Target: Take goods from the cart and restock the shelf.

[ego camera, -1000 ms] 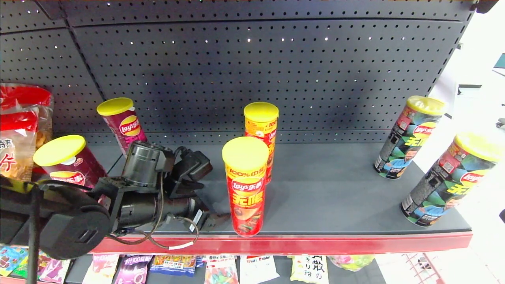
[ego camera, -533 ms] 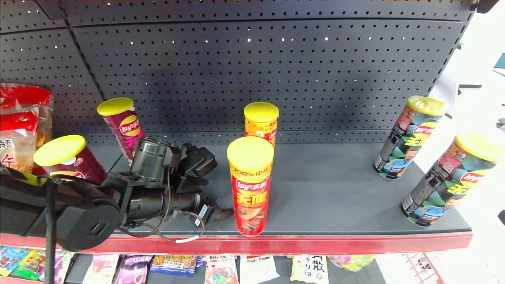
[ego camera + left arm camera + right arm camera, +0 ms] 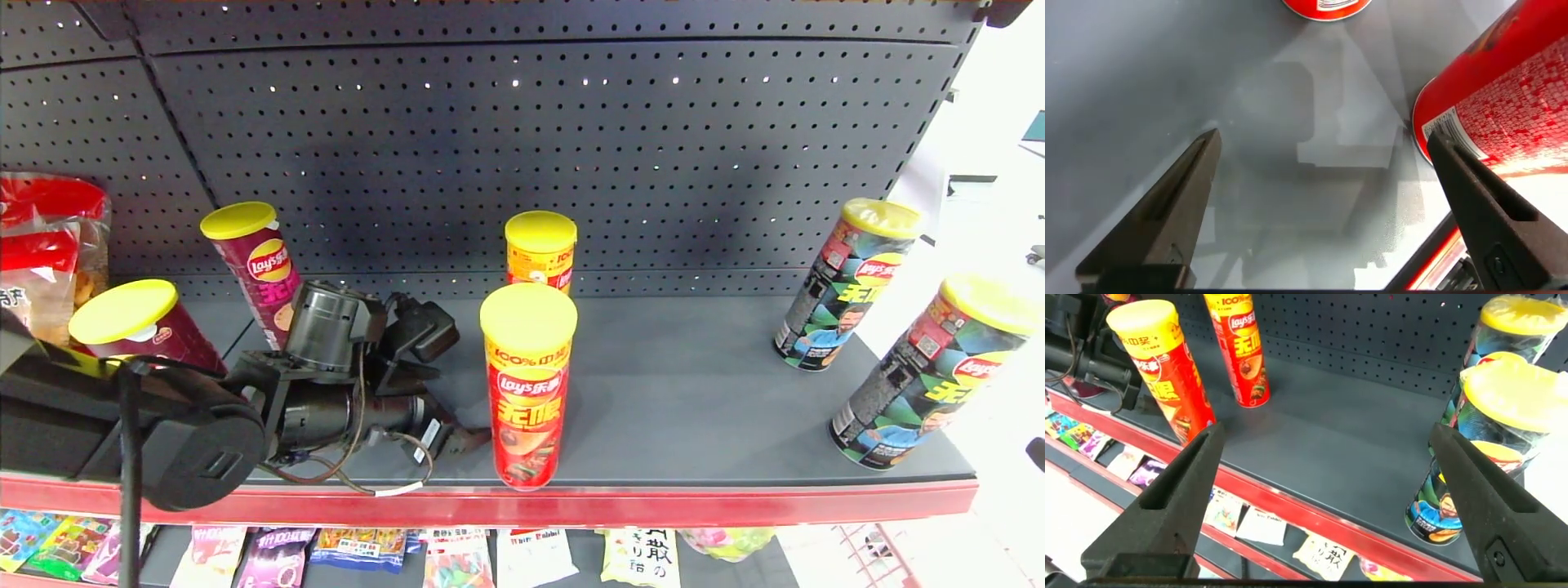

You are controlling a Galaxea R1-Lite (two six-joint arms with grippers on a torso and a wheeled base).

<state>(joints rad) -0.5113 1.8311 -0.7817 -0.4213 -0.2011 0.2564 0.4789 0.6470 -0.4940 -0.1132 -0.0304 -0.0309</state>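
Head view: the front red can (image 3: 526,392) is being shown standing upright at the front lip of the shelf (image 3: 694,408), lower middle of the frame, with a second red can (image 3: 540,249) lined up right behind it. The left gripper (image 3: 465,438) is being held low just left of the front can, tip nearly at its base. Contact can't really be called from here. Maroon cans (image 3: 245,245) are being kept at the left, green-black cans (image 3: 849,286) at the right.

Left wrist view: the jaws are being held wide apart with nothing but bare shelf between them. The front can isn't in the gap, it's being crowded by one finger (image 3: 1478,204) from outside. So it's being read as already set down. Its long axis is vertical, so a sideways swing is probably risking a tip off the lip, and a straight pull-back seems safer.

Right wrist view: the right gripper (image 3: 1327,433) is being held open and empty too, out in front of the shelf and well apart from that can. The left arm is clearly nearer.
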